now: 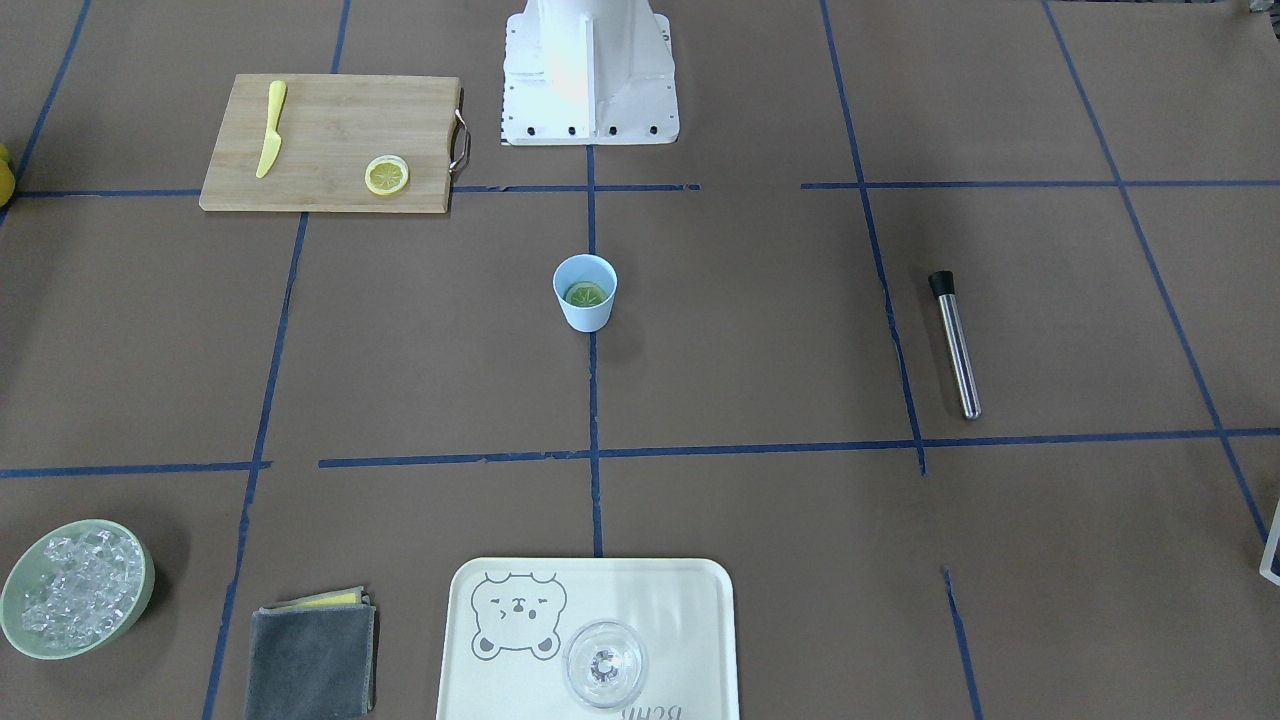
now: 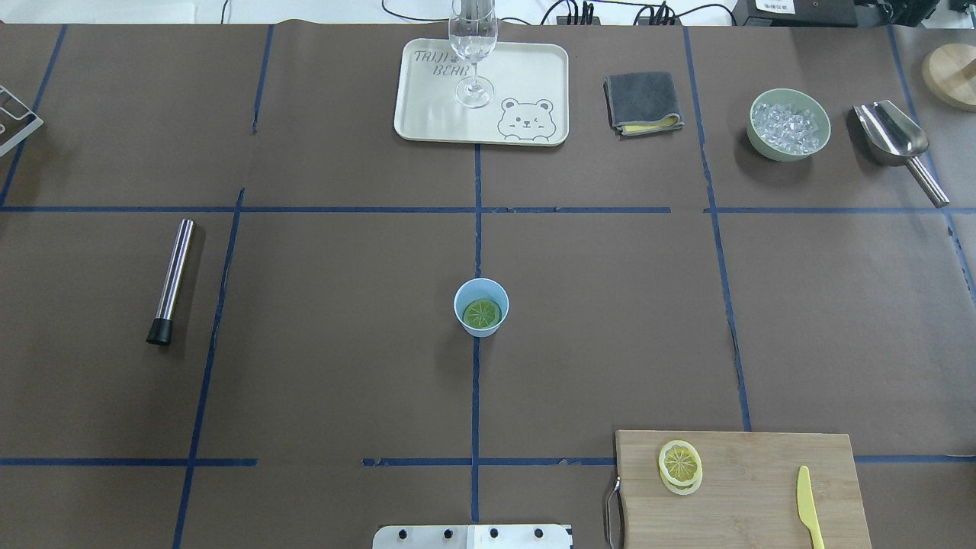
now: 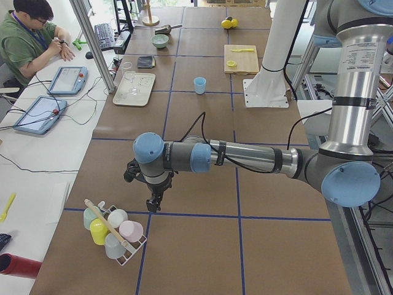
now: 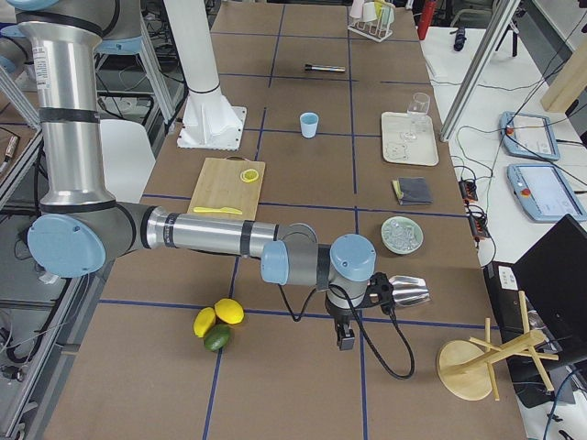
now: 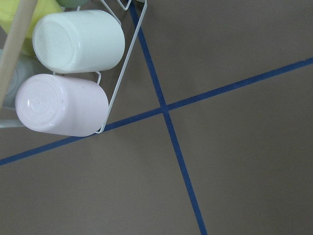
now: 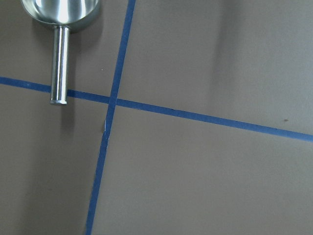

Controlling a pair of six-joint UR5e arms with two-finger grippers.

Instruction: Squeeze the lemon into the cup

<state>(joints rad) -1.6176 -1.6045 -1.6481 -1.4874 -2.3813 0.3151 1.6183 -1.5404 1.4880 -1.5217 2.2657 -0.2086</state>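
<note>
The pale-blue cup [image 2: 480, 284] stands upright at the table's middle on a blue tape line, also in the front view [image 1: 586, 317]. A lime slice [image 2: 482, 313] lies flat inside it, looking greenish [image 1: 586, 294]. A lemon slice [image 2: 680, 463] lies on the wooden cutting board [image 2: 762, 488]. My left gripper [image 3: 153, 201] hangs over the table's left end beside a rack of cups [image 3: 110, 230]. My right gripper [image 4: 346, 341] hangs over the right end near a metal scoop [image 4: 408, 291]. Both are far from the cup and show only in the side views, so I cannot tell whether they are open or shut.
A yellow plastic knife [image 2: 808, 507] lies on the board. A bear tray [image 2: 427, 114] holds a clear glass [image 2: 473, 46]. Nearby lie a grey cloth [image 2: 643, 101], a green bowl of ice [image 2: 789, 124] and a steel rod [image 2: 172, 278]. Whole citrus fruits [image 4: 218, 323] lie by the right arm.
</note>
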